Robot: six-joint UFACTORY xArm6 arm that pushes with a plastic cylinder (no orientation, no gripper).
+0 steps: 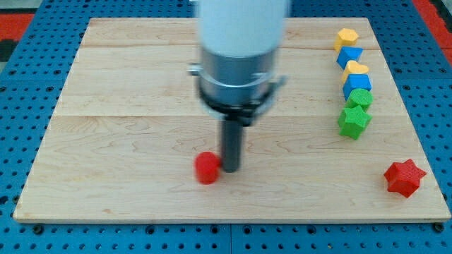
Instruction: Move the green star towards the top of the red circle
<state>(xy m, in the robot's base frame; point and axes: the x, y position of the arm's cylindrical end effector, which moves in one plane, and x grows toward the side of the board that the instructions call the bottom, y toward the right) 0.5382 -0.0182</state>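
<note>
The red circle lies on the wooden board at the lower middle. My tip stands just to its right, touching or almost touching it. The green star lies far off at the view's right, at the bottom end of a column of blocks. The arm's white and grey body hides part of the board's top middle.
The column at the right holds, from the top, a yellow hexagon, a blue block, a yellow block, a blue block and a green block. A red star lies at the lower right corner.
</note>
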